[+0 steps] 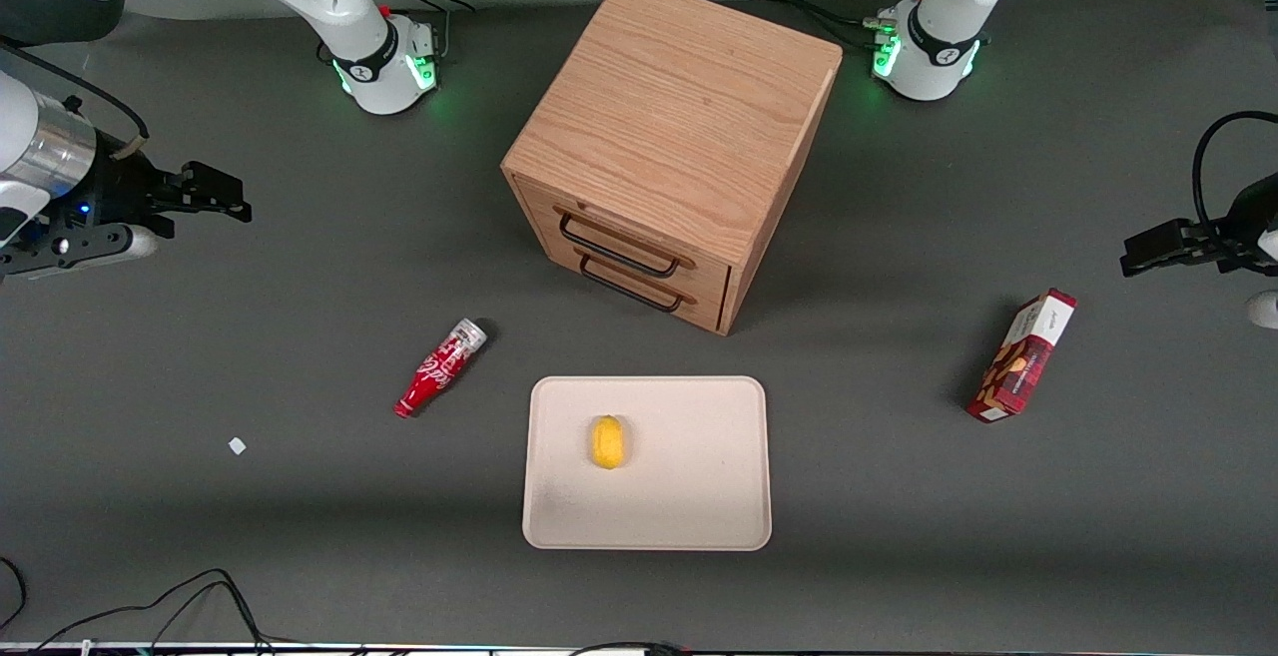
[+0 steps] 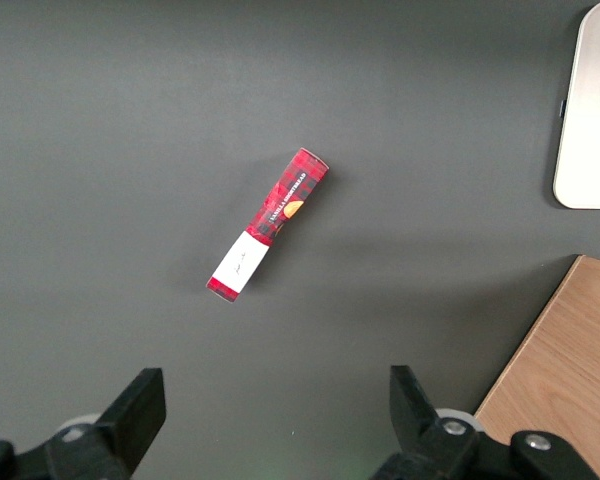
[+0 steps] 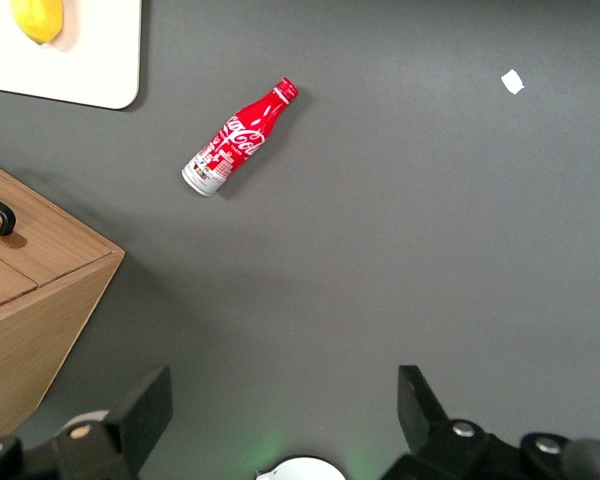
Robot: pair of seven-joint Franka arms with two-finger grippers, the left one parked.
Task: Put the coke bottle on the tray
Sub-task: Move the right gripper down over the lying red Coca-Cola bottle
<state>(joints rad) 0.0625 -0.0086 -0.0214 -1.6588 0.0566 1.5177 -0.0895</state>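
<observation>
Plainly the reach has not begun: the gripper (image 3: pixel 280 420) hangs high with jaws wide, well apart from the coke bottle (image 1: pixel 440 368), which lies on the surface beside the tray (image 1: pixel 699 496), toward the working arm's end. Next, descend and close across its body.

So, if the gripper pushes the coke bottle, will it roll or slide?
Probably roll: the coke bottle lies on its side, round-bodied, on the flat table. Its narrow neck suggests a curved path. The glossy surface may be slippery. The gripper hovers open above the table.

Tiny white scrap (image 1: pixel 237 445), unidentifiable.
</observation>
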